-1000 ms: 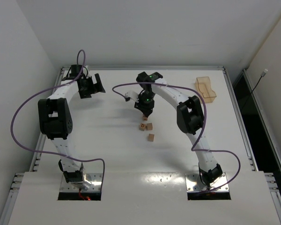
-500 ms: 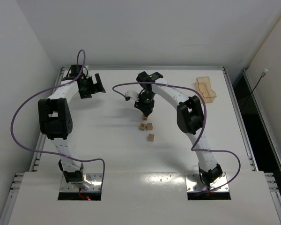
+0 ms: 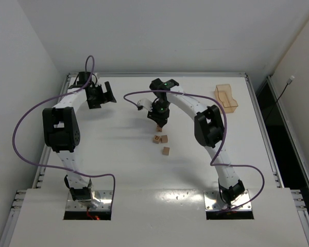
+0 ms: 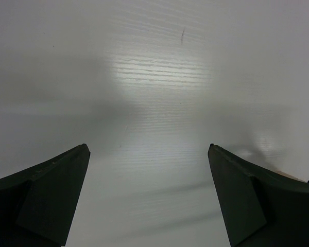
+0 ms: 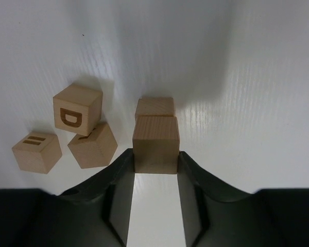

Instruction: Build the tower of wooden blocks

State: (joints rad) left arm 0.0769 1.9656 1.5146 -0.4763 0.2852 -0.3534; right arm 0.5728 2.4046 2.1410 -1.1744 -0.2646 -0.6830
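Almost nothing moves across the last second. The right gripper (image 5: 154, 153) stays fixed near the table's (image 3: 118, 164) centre, its fingers pinching a plain cube (image 5: 155, 144) by two opposite sides. The grip widens slightly, and the arm shifts barely at all in the overhead view.

In the wrist view a second cube (image 5: 154, 108) sits on the white surface directly at 12 o'clock from the held one, its edges lined up with it. The pictures do not settle whether the held cube already rests against or on that second cube, or hangs just clear of it.

Three loose cubes (image 5: 77, 109) cluster at about 9 o'clock from the held piece: one marked with a D, one lying flat at an angle, one carrying two dark bars. Overhead they lie at 6 o'clock from the right gripper (image 3: 160, 121), exactly where they lay a second ago.

The left gripper (image 4: 149, 149) remains spread wide and empty over bare table near the 10 o'clock corner (image 3: 100, 95), while a translucent tray (image 3: 226, 98) sits near the 2 o'clock corner.

The stillness reads as a pause for alignment. The tower looks at most two cubes high, and the release has not yet come.
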